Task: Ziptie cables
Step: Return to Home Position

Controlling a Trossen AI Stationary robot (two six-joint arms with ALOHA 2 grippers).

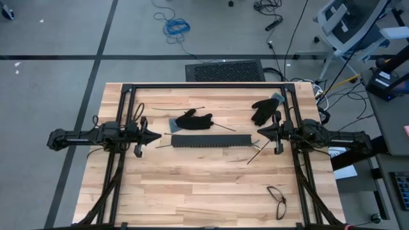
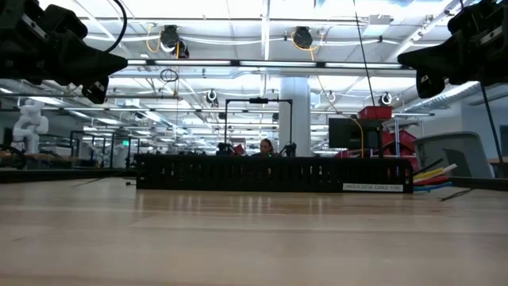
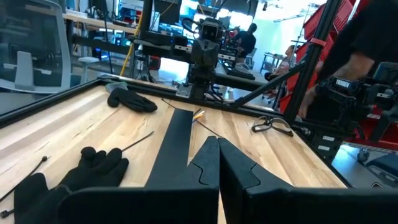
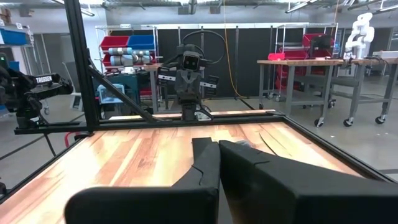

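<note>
Cables (image 2: 434, 172): only a few coloured ends show, poking out of the duct (image 1: 211, 140) at the end on the right arm's side. The rest looks to be closed up inside it, so you can treat them as stowed.
Handling: expect thin, light, floppy wires that sag and splay when lifted. A tied bundle should be a little firmer.
Where to hold: if you must move them, pinch the bundle close to the duct's mouth and not the loose tips, which would likely bend away or slip out one at a time.
Duct: one long black slotted bar, lying flat across the middle of the counter (image 1: 192, 185), with its lid apparently on.
Left gripper (image 1: 158, 136): raised over the counter near the duct's left end and apart from it, with the jaws pressed together on nothing.
Right gripper (image 1: 259, 132): raised near the duct's other end, mirroring the left, jaws likewise closed and empty.
Count of cables: you cannot tell, as too little shows.
Count of arms: two, facing each other across the duct.
Glove: two, both black. One glove (image 1: 193, 120) lies just beyond the duct, the other (image 1: 265, 110) near the right arm.
Zip ties (image 1: 225, 128): several loose black strips lie around the duct; the exact number is unclear.
Glasses (image 1: 277, 200): one pair, well apart near the front edge.
</note>
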